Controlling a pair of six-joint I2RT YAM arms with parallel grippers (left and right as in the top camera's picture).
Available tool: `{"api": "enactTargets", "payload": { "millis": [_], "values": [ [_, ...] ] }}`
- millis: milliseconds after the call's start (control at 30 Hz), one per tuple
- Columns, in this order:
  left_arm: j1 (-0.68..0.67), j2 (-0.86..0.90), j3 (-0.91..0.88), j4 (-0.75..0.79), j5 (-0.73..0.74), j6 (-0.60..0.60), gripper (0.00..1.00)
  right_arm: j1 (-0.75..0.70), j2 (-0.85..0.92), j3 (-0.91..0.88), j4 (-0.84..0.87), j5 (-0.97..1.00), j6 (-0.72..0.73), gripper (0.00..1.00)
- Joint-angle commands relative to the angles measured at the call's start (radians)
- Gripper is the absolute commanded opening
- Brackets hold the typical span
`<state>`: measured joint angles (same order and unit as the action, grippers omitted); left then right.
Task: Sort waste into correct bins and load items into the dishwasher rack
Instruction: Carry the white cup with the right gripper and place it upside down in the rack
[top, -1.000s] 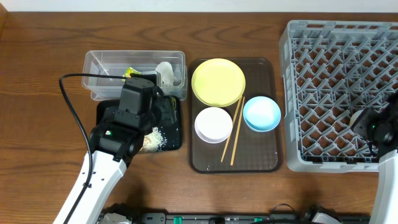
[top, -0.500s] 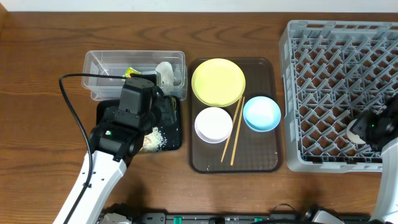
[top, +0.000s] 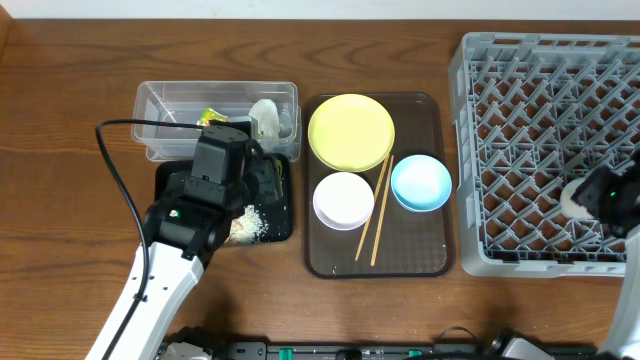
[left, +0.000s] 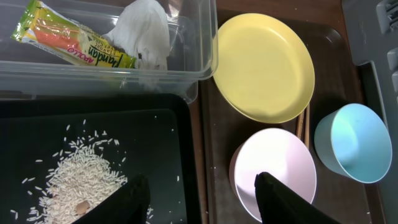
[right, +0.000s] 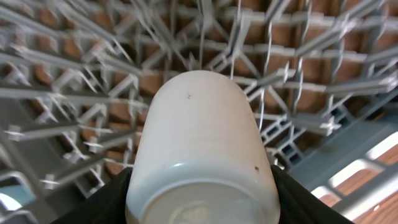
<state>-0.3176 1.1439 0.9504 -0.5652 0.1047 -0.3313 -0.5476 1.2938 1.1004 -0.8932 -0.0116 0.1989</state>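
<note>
The small white cup (right: 199, 149) is clamped between the right fingers (right: 102, 208), low over the grid of the dishwasher rack (top: 462, 160) near its front wall. Whether it touches the grid I cannot tell. It is the only item at the rack, so loading looks barely begun.

On the brown serving tray (top: 330, 262), just left of the rack, lie the yellow plate (top: 351, 131), white bowl (top: 343, 200), light blue bowl (top: 421, 183) and chopsticks (top: 376, 215), none loaded yet.

Farther left of the rack, waste sorting looks finished. The clear tub (top: 170, 100) holds the wrapper (left: 74, 38) and paper wad (left: 146, 34), and the black tray (left: 143, 130) holds the rice (left: 74, 180). The left fingers (left: 127, 202) hang spread and empty above that tray's edge nearest the rack.
</note>
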Motion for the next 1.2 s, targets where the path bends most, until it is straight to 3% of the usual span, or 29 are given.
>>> {"api": "enactTargets", "payload": {
  "millis": [0, 167, 600, 633, 733, 967, 1167],
  "values": [
    [0.002, -0.001, 0.013, -0.002, -0.009, 0.02, 0.57, -0.023, -0.027, 0.039, -0.005, 0.0, 0.013, 0.01],
    [0.002, -0.001, 0.013, -0.002, -0.009, 0.02, 0.57, -0.024, -0.021, 0.033, -0.04, 0.091, 0.013, 0.01],
    [0.002, -0.001, 0.013, -0.003, -0.009, 0.02, 0.57, -0.023, 0.111, -0.022, -0.011, 0.093, 0.014, 0.01],
    [0.002, -0.001, 0.013, -0.003, -0.009, 0.02, 0.57, -0.023, 0.119, -0.022, -0.008, 0.091, 0.014, 0.04],
    [0.002, -0.001, 0.013, -0.003, -0.009, 0.02, 0.58, -0.023, 0.128, -0.022, -0.008, 0.085, 0.014, 0.41],
    [0.002, -0.001, 0.013, -0.003, -0.013, 0.02, 0.64, -0.023, 0.127, -0.022, -0.014, 0.064, 0.013, 0.55],
    [0.002, -0.001, 0.013, -0.038, -0.098, -0.016, 0.68, -0.023, 0.127, -0.022, -0.017, 0.034, -0.006, 0.75]
  ]
}}
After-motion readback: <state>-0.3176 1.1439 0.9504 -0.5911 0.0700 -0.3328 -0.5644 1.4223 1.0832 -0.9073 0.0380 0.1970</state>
